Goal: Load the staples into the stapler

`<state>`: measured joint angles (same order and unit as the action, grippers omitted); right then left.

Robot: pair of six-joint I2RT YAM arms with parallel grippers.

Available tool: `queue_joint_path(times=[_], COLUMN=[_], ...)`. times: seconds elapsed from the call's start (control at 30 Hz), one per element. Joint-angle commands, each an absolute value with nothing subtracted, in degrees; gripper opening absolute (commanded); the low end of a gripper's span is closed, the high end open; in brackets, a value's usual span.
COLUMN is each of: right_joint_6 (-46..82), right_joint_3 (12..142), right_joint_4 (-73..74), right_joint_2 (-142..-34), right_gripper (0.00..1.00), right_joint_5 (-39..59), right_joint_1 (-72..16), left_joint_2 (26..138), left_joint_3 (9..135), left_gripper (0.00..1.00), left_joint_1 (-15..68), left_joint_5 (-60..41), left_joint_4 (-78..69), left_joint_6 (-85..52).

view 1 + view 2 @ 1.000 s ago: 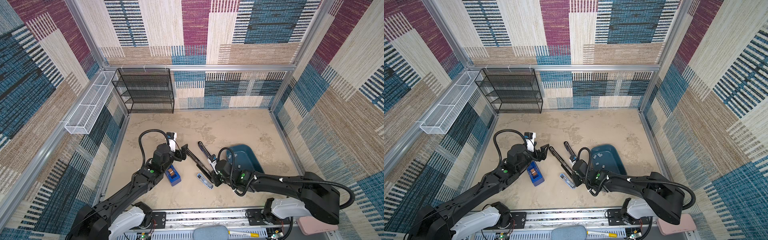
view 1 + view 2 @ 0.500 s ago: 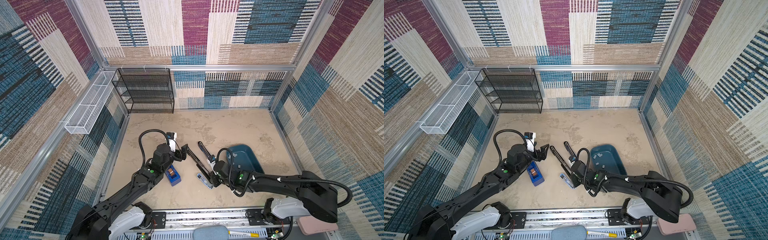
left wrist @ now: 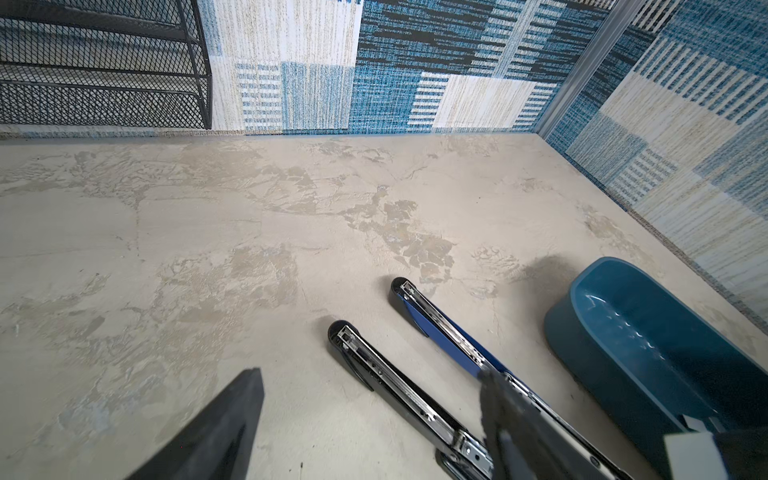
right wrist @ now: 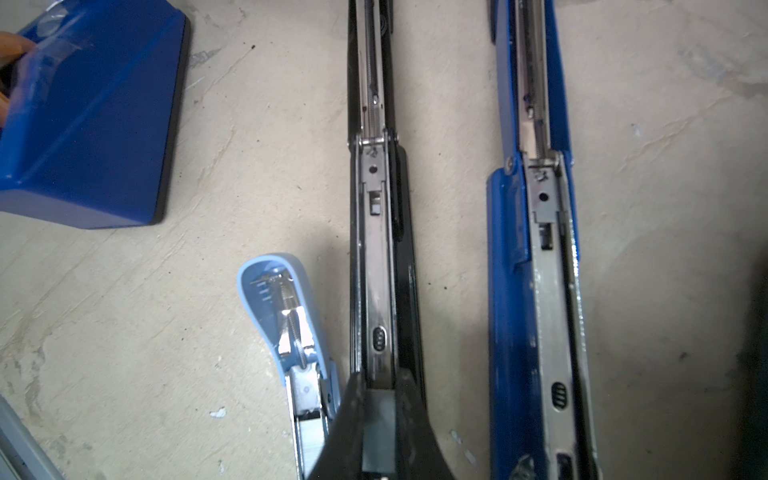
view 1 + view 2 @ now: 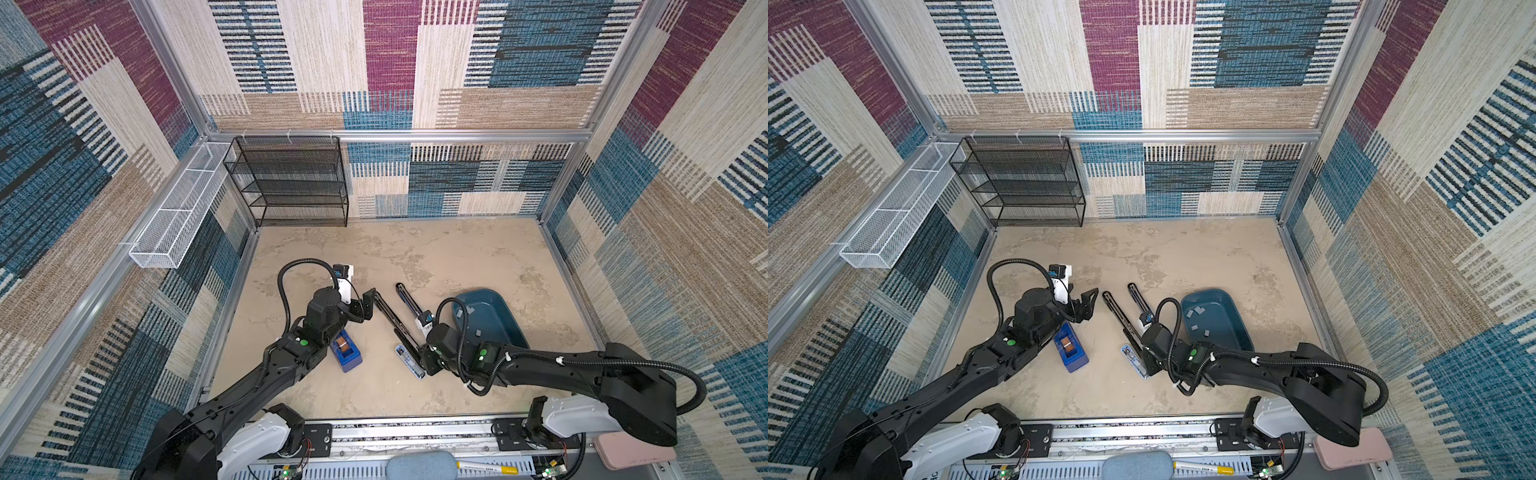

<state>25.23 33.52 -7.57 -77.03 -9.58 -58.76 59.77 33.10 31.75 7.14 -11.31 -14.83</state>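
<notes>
The right gripper has slid a little nearer along the black stapler — pinching staples over its open track. The left gripper stays wide, empty. Around: tape holder, bin with loose strips. Three staplers lie open — pale one, black, blue one.

The space is enclosed by patchwork woven walls. A black mesh rack hangs on the back wall above the mottled beige floor.
</notes>
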Motion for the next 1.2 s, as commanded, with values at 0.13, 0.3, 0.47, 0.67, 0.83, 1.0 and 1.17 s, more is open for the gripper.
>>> queue_joint_path(times=[0.13, 0.3, 0.47, 0.67, 0.83, 1.0, 1.17], right_joint_6=[26.81, 26.71, 26.98, 27.08, 27.29, 27.64, 29.01], right_joint_3=[34.28, 34.62, 34.55, 35.04, 35.27, 34.8, 34.83], right_joint_4=[-12.95, -13.46, -13.67, -14.01, -13.96, -13.62, -14.72], right_joint_2=[-77.38, -76.91, -76.32, -74.6, -72.89, -72.53, -72.03], right_gripper=[0.16, 0.23, 0.3, 0.35, 0.35, 0.35, 0.34], right_joint_5=[-10.19, -10.79, -11.24, -11.33, -12.17, -13.24, -14.93], right_joint_1=[-59.17, -59.23, -59.31, -59.28, -59.33, -59.29, -59.24], left_joint_2=[59.51, 59.76, 59.85, 59.5, 59.29, 59.4, 59.65], left_joint_3=[33.15, 33.13, 33.12, 33.04, 32.94, 33.14, 33.16], left_gripper=[0.85, 0.85, 0.85, 0.85, 0.85, 0.85, 0.85], left_joint_1=[31.73, 31.73, 31.73, 31.73, 31.73, 31.73, 31.73], left_joint_5=[7.36, 7.45, 6.89, 6.68, 7.05, 7.56, 6.98], left_joint_4=[-12.48, -12.57, -12.81, -12.91, -12.81, -12.34, -12.55], left_joint_6=[-15.55, -15.5, -15.66, -15.6, -15.64, -15.51, -15.7])
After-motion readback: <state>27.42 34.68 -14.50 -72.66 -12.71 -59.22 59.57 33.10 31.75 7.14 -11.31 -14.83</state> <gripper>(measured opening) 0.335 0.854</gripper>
